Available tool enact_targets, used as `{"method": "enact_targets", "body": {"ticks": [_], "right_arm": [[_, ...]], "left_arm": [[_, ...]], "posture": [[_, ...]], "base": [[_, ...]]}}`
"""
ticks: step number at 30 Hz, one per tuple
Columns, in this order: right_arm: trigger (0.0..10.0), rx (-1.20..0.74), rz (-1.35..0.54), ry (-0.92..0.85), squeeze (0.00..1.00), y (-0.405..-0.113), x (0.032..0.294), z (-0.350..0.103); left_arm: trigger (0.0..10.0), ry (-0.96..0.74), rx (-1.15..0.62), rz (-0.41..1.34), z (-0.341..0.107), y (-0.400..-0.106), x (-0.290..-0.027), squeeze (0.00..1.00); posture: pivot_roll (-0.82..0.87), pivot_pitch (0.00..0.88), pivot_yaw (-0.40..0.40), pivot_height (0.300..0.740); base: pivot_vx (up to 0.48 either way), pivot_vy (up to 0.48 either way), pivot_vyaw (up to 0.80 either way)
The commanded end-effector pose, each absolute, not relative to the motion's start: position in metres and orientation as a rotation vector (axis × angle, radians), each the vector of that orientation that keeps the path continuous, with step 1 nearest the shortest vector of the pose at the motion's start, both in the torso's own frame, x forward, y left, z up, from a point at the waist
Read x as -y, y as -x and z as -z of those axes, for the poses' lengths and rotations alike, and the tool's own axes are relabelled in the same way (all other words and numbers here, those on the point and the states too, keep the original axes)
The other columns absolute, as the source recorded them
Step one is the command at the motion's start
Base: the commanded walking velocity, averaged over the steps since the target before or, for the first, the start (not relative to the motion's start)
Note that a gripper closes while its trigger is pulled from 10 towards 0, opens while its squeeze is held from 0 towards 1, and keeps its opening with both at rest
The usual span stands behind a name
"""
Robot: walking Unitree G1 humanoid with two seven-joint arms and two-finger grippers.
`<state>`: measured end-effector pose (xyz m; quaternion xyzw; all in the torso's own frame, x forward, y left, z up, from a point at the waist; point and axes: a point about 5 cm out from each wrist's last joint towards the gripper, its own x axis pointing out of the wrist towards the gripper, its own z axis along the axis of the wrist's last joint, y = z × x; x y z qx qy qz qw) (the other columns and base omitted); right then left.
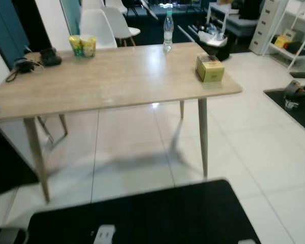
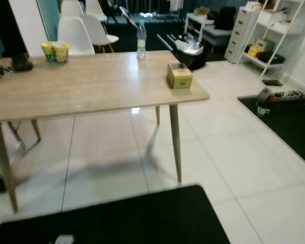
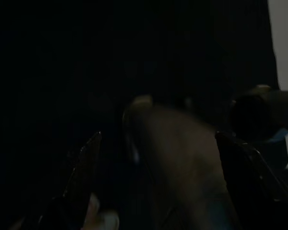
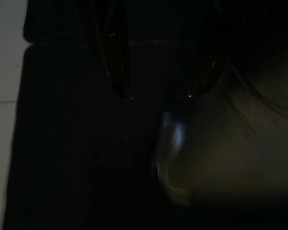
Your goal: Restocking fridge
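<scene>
- Left eye view: a wooden table [image 1: 117, 81] spans the upper half of the frame. A clear bottle [image 1: 168, 30] stands at its far edge, top centre. A yellow-green carton [image 1: 210, 68] sits near the table's right corner. A pair of green cups [image 1: 82, 45] stands upper left.
- Right eye view: same scene; white chairs [image 2: 79, 28] behind the table, white floor tiles [image 2: 218, 147] on the right.
- Left wrist view: very dark; the left gripper [image 3: 161, 167] has its fingers set wide apart, holding nothing.
- Right wrist view: dark; the right gripper [image 4: 158, 93] has fingers apart, with a gap between the tips, nothing between.
</scene>
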<state>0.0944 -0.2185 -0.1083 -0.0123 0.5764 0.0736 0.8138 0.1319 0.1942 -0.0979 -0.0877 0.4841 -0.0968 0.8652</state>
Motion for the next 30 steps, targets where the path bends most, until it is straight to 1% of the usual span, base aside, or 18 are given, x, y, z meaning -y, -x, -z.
{"method": "enact_targets", "body": {"ticks": [1, 6, 13, 24, 30], "right_arm": [[10.0, -1.236, -0.151, 0.03, 0.0, -0.0931, 0.2204, 0.1083], [10.0, -1.23, -0.15, 0.033, 0.0, -0.0963, 0.22, 0.1077], [10.0, -1.239, -0.151, 0.035, 0.0, -0.0936, 0.2186, 0.1088], [10.0, -1.239, -0.147, 0.032, 0.0, -0.0941, 0.2178, 0.1089], [10.0, -1.238, -0.145, 0.03, 0.0, -0.0945, 0.2152, 0.1094]], "left_arm": [[10.0, 0.168, -1.04, 0.209, 0.0998, -0.1273, -0.1939, 0.0], [10.0, 0.149, -1.04, 0.194, 0.0992, -0.1298, -0.1958, 0.0], [10.0, 0.145, -1.046, 0.194, 0.1005, -0.1284, -0.1917, 0.0], [10.0, 0.129, -1.049, 0.176, 0.1009, -0.1279, -0.1927, 0.0], [10.0, 0.066, -1.062, 0.164, 0.1017, -0.1272, -0.1946, 0.0]], "posture": [[0.01, 0.0, -0.001, 0.74], [0.02, 0.0, -0.001, 0.74], [0.02, 0.0, -0.005, 0.74], [0.02, 0.0, -0.003, 0.74], [0.03, 0.0, -0.001, 0.74]], "base": [[0.304, 0.0, 0.0], [0.0, 0.0, 0.0], [0.0, 0.0, 0.0], [0.0, 0.0, 0.0], [0.0, 0.0, 0.0]]}}
